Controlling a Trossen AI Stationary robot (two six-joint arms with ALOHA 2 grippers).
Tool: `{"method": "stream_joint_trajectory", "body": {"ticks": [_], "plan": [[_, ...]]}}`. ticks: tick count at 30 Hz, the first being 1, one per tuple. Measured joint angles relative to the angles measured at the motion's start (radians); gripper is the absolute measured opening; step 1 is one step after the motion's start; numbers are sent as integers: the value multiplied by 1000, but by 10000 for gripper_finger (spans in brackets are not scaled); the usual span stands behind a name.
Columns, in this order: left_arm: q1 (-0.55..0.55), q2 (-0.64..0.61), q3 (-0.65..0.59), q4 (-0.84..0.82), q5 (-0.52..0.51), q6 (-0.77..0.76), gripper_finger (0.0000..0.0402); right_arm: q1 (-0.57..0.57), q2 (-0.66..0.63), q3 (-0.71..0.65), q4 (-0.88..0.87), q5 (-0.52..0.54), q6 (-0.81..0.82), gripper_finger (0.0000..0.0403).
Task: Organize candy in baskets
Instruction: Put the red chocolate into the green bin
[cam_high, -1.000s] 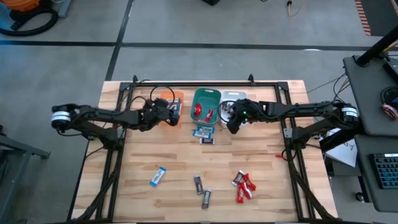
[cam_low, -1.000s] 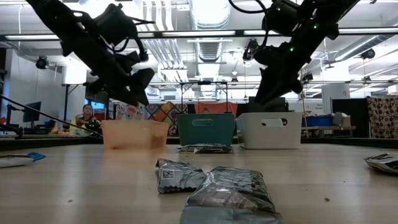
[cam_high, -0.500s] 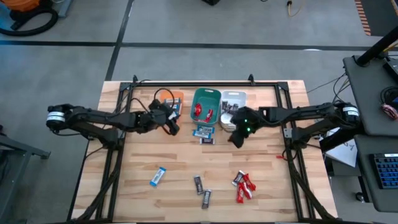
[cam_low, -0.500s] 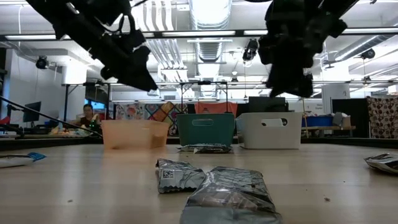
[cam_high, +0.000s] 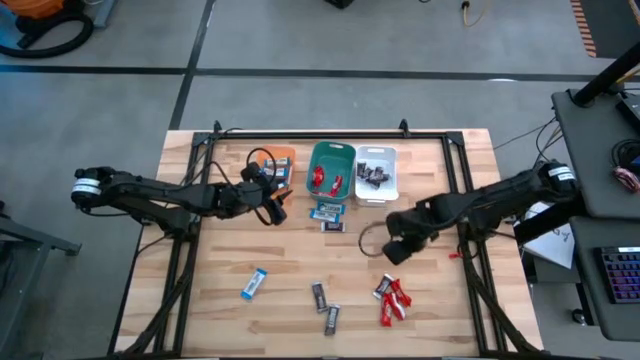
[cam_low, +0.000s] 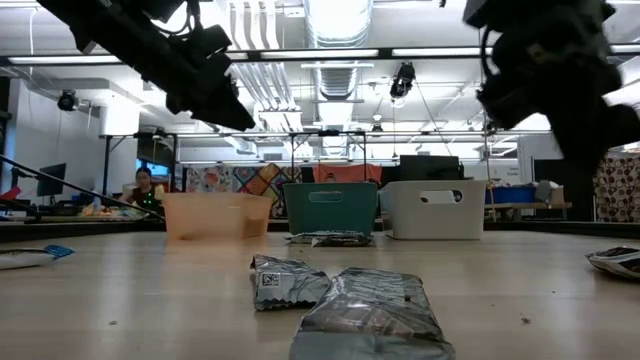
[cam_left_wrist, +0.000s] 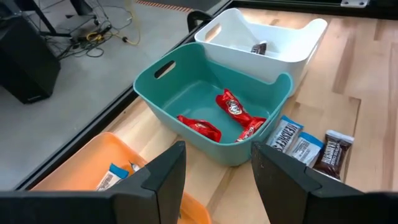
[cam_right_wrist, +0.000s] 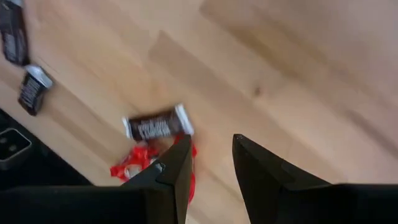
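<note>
On the wooden worktop (cam_high: 230, 250) we see the left claw (cam_high: 275, 200) first, hovering at about 9 o'clock from the three bins. Its fingers (cam_left_wrist: 165, 177) stand apart with nothing between them. The arm covers part of the orange bin (cam_high: 280, 160), but we make out most of it from above; the left wrist view shows one blue-and-white bar (cam_left_wrist: 111, 177) inside, partly cut off by the fingers.

Next comes the teal bin (cam_high: 330, 150), holding red bars (cam_left_wrist: 233, 109). Right of it, the white bin (cam_high: 378, 153) holds dark bars (cam_high: 375, 177); we cannot count them. Just at 6 o'clock from the teal bin lie two blue-and-white bars (cam_left_wrist: 292, 140) and a dark one (cam_left_wrist: 328, 155), touching or nearly so.

Toward the near edge lie a lone blue-and-white bar (cam_high: 254, 284), then two dark bars (cam_high: 325, 305), then a cluster of red bars (cam_high: 396, 302) with one dark bar (cam_right_wrist: 157, 127) on its edge.

The right claw (cam_high: 392, 250) hangs above the worktop at about 12 o'clock from that cluster. Its fingers (cam_right_wrist: 177, 171) are parted and empty, and they hide part of the red bars in the right wrist view.

In the low view both claws are largely in sight, their arms cut off at the top.
</note>
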Motion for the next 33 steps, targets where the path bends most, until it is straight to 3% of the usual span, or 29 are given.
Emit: {"method": "stream_joint_trajectory", "body": {"ticks": [14,23,33], "plan": [[1,0,0,8,-10,33,164,259,62,32,1,28,376,93],[1,0,0,8,-10,34,164,312,243,144,8,28,270,98],[1,1,0,7,-11,33,164,310,399,226,-25,36,195,163]]}}
